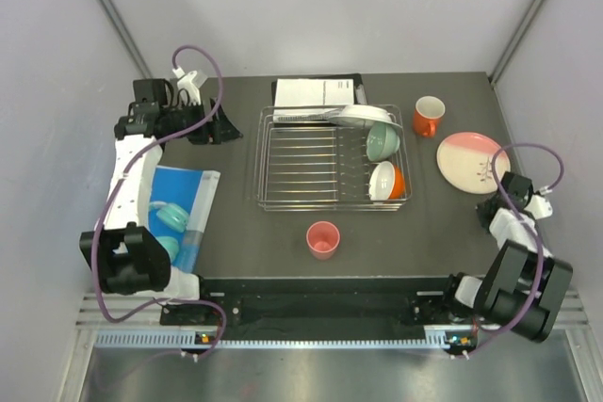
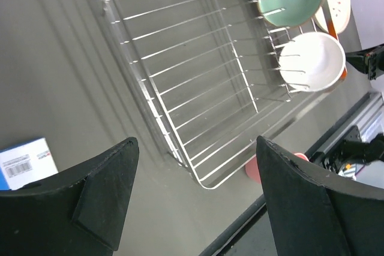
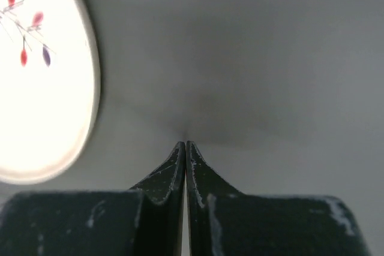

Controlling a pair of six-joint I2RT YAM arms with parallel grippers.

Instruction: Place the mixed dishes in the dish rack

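Observation:
The silver wire dish rack (image 1: 311, 162) sits mid-table. A mint-green bowl (image 1: 382, 143) and an orange-outside bowl (image 1: 387, 181) stand on edge at its right end, and a white plate (image 1: 360, 117) lies across its back right corner. The orange mug (image 1: 429, 117) and the pale pink plate (image 1: 471, 162) are on the table right of the rack. The small pink cup (image 1: 323, 239) stands in front of it. My left gripper (image 1: 215, 126) is open and empty, left of the rack (image 2: 198, 88). My right gripper (image 3: 185, 144) is shut and empty, low over the table beside the pink plate (image 3: 42, 88).
A blue sheet (image 1: 184, 200) with small teal pieces (image 1: 170, 218) lies at the left. White printed paper on a black board (image 1: 316, 93) lies behind the rack. The table's front edge is just in front of the pink cup (image 2: 255, 169).

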